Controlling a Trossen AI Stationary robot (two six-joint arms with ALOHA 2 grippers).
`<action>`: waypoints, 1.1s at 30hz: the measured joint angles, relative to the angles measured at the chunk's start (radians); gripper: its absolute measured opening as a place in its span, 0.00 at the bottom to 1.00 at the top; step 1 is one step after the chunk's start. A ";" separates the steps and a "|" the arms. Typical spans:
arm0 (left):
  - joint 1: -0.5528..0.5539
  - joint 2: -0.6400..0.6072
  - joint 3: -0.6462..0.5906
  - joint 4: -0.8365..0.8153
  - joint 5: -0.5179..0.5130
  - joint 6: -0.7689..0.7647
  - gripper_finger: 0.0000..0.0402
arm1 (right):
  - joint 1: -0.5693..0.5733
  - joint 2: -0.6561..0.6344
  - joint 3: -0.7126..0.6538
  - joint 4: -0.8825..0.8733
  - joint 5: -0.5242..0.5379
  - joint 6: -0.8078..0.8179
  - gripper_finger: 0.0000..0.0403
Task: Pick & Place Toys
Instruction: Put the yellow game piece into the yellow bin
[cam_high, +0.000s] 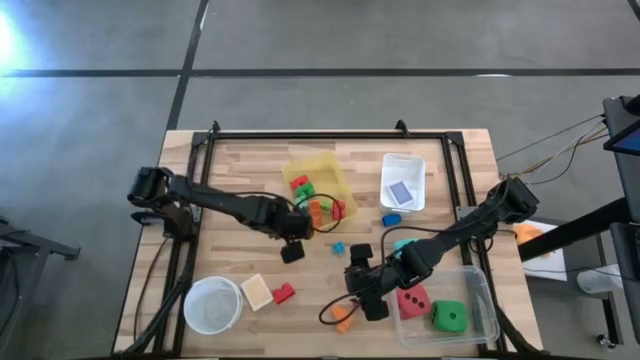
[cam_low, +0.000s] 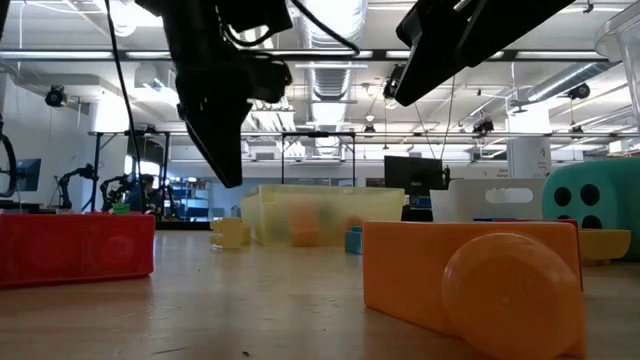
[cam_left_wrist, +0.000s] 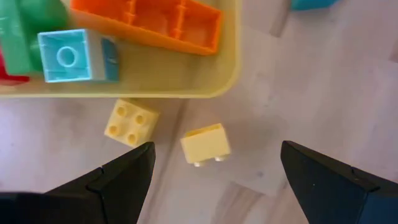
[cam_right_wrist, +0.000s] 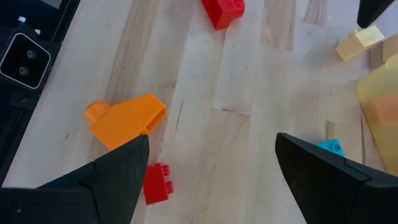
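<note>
My left gripper (cam_high: 292, 240) (cam_left_wrist: 214, 180) hangs open, pointing down, just off the near corner of the yellow bin (cam_high: 320, 185). Two pale yellow blocks (cam_left_wrist: 131, 121) (cam_left_wrist: 206, 144) lie on the table below it, one roughly between the fingers' lines. The bin holds orange (cam_left_wrist: 155, 22), light blue (cam_left_wrist: 71, 56) and green blocks. My right gripper (cam_high: 365, 295) (cam_right_wrist: 211, 180) is open above the table near the clear bin. An orange block (cam_right_wrist: 124, 121) and a small red block (cam_right_wrist: 155, 183) lie below it. A pink-red die (cam_high: 411, 298) and a green die (cam_high: 449, 317) sit in the clear bin (cam_high: 480, 290).
A round white bowl (cam_high: 212, 305) stands at the near left, with a pale yellow square piece (cam_high: 257, 291) and a red block (cam_high: 284, 293) beside it. A white bin (cam_high: 403, 165) stands at the far right. Blue blocks (cam_high: 391, 219) (cam_high: 338, 247) lie mid-table. A black rail (cam_high: 330, 135) frames the table.
</note>
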 joint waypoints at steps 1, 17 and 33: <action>-0.002 0.000 -0.010 0.005 -0.005 -0.007 0.87 | 0.000 0.000 0.000 0.000 0.000 -0.001 0.85; -0.001 0.000 -0.140 0.166 -0.017 -0.050 0.87 | 0.000 0.000 0.000 0.002 0.000 -0.009 0.85; -0.001 0.037 -0.182 0.264 -0.017 -0.050 0.87 | 0.000 0.000 0.000 0.006 0.000 -0.008 0.85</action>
